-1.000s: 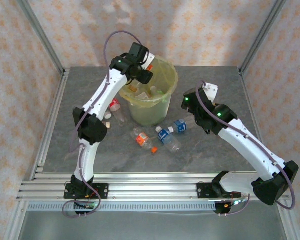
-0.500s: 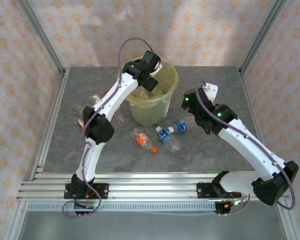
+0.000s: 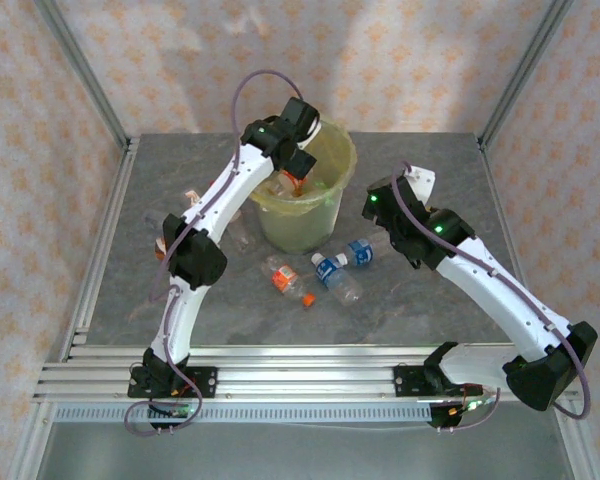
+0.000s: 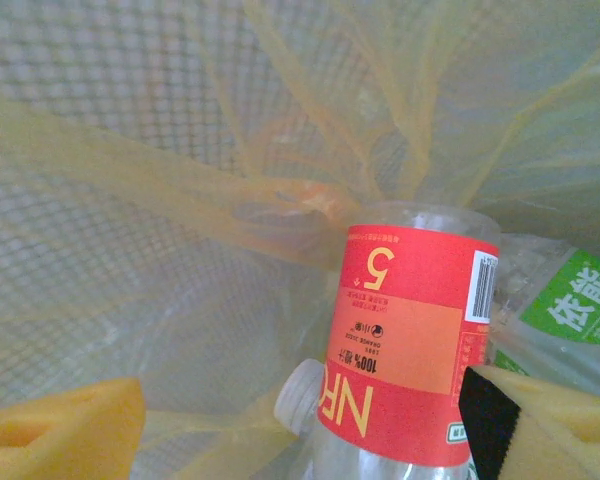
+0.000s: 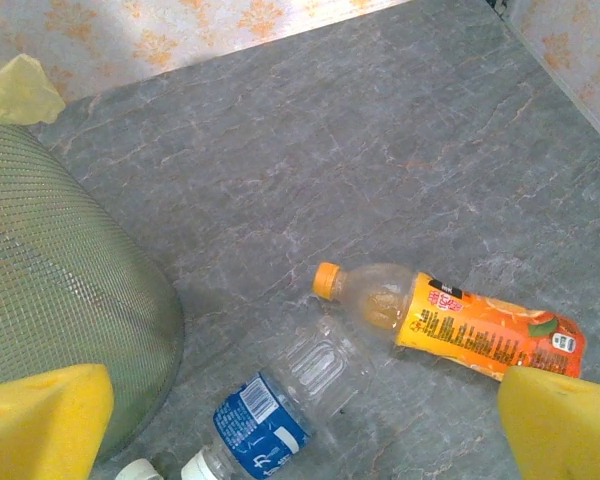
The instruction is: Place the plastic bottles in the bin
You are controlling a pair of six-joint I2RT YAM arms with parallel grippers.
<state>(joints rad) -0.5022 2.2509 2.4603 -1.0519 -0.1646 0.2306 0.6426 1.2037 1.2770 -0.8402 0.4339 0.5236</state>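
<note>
My left gripper hangs inside the mouth of the bin, open. A clear plastic bottle with a red label sits between its yellow pads, close against the right pad and well apart from the left pad. A green-labelled bottle lies in the yellow bag. My right gripper is open above the table, over a blue-labelled bottle and an orange-labelled bottle. From the top I see my left gripper over the bin.
An orange-labelled bottle and two blue-labelled ones lie in front of the bin. More bottles lie left of it, partly behind my left arm. The bin's mesh wall stands just left of my right gripper.
My left arm stayed over the bin's opening and its jaws spread apart, leaving the red-labelled bottle loose between them. The right arm has not moved.
</note>
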